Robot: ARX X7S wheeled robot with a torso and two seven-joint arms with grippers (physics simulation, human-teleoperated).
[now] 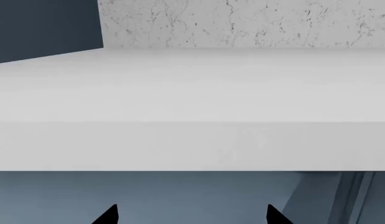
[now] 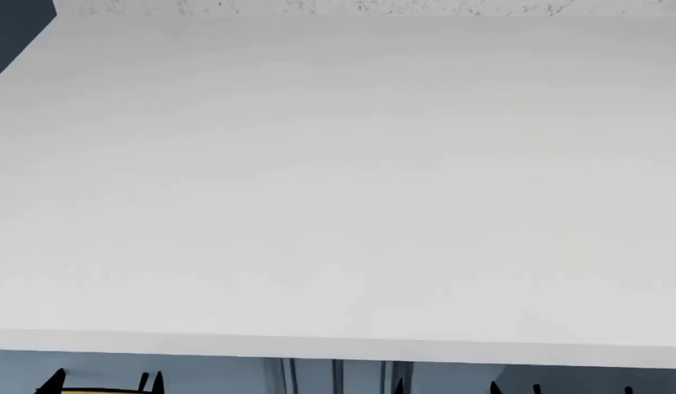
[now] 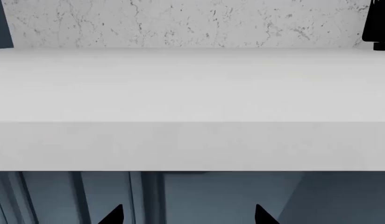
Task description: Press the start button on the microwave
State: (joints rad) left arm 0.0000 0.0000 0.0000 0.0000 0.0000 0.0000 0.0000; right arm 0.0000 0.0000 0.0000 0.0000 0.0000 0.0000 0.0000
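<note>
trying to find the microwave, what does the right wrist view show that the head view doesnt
Only the right wrist view: a dark object at the frame edge above the counter, too cropped to identify, a broad stretch of speckled wall, and the counter's front edge face-on.

Only the head view: the left gripper and a yellow part beside it.

Both: the white counter, blue cabinets below, and the right gripper, fingertips apart. Neither clearly shows a microwave.

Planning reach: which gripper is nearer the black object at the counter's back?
Right, probably. Both right gripper and left gripper sit below the counter edge; only the right wrist view shows the black object.
</note>
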